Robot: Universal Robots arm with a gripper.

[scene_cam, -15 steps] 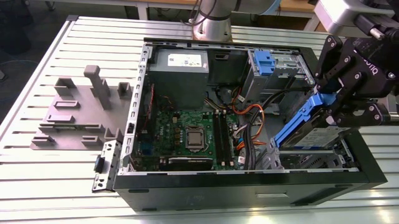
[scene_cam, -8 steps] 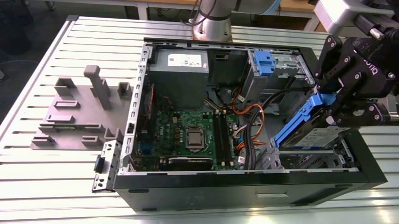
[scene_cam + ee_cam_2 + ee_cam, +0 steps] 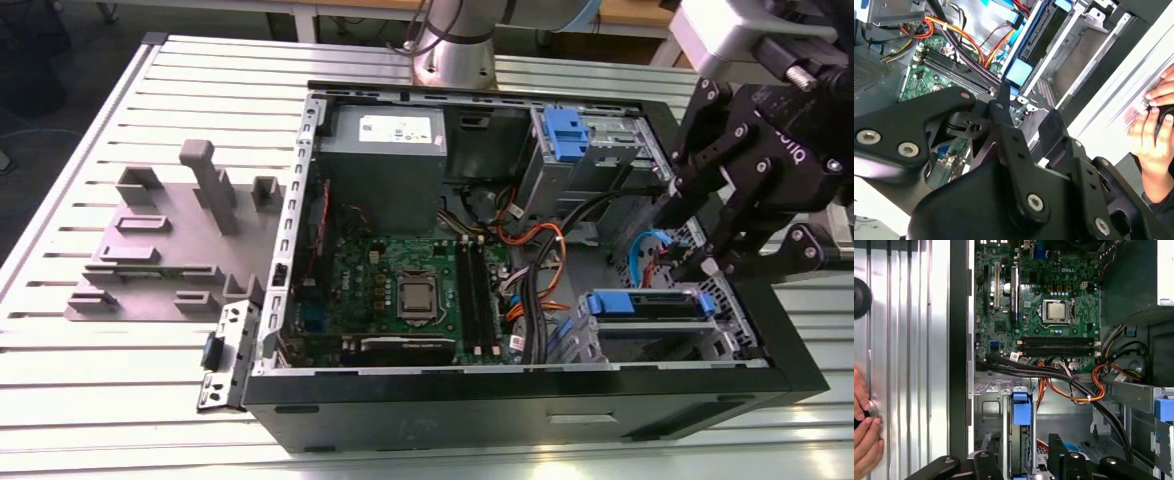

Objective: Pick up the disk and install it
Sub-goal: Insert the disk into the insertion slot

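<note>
Blue-framed and stiff, the disk (image 3: 650, 304) sits in the lower bay of the computer case (image 3: 534, 400), likely heavyish, best held by its edges; the hand's (image 3: 701, 262) grip I cannot tell.

Hand (image 3: 1154, 132) cut off by frame edge

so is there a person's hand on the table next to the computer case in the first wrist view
Yes, a hand rests on the ribbed metal table just outside the black wall of the open computer case.
</note>
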